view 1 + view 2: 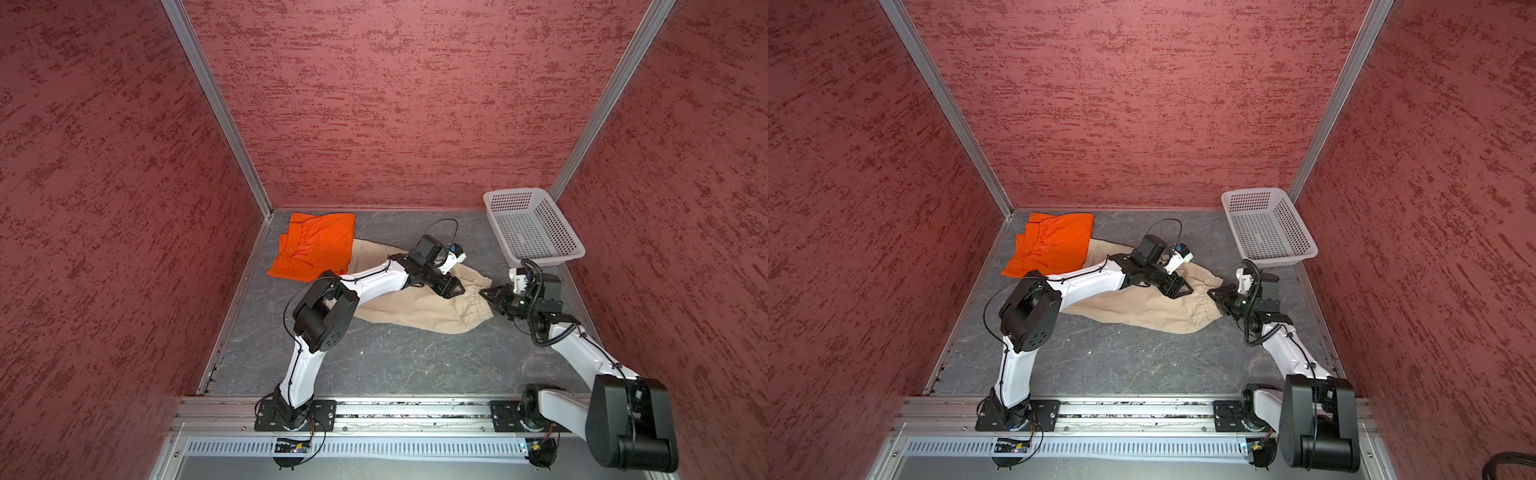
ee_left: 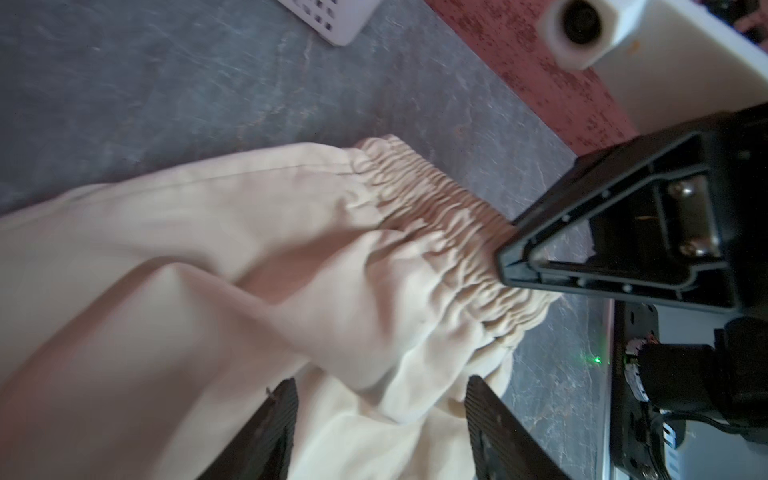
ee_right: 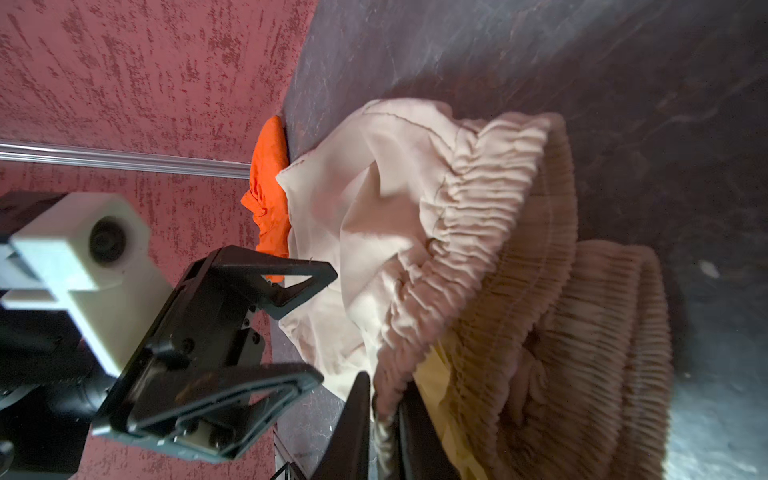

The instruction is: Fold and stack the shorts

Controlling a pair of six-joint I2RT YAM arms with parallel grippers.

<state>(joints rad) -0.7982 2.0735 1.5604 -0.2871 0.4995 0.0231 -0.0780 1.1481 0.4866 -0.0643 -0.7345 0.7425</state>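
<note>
The orange shorts (image 1: 316,245) are lying folded in the far left corner of the bench (image 1: 374,361), with one edge overlapping the beige shorts (image 1: 407,309). The beige shorts are sprawling unfolded across the middle, with their gathered waistband (image 3: 478,232) pointing towards the white basket (image 1: 515,192), which is sitting apart at the far right.

The right fingers (image 3: 353,424) are pinching shut on a bunched bit of that waistband. The left fingers (image 2: 270,428) are standing well apart just above the beige cloth near the waistband. They are gripping nothing, though a ridge of fabric is rising between them.

The step in hand is probably getting a two-point hold on the waistband so the beige shorts can be spread flat before folding. To do it well, the left fingers should be coming down on the band itself, some way along from the right pinch, and not on the loose ridge of leg fabric. A grip there would only be lifting one layer.

Both layers of the band should be going between the pads before they close. The two holds should then be pulling gently apart to take out the slack, with the cloth staying low over the bench. The pull should be heading away from the orange shorts, since the overlapped edge could be dragging that finished fold open.
</note>
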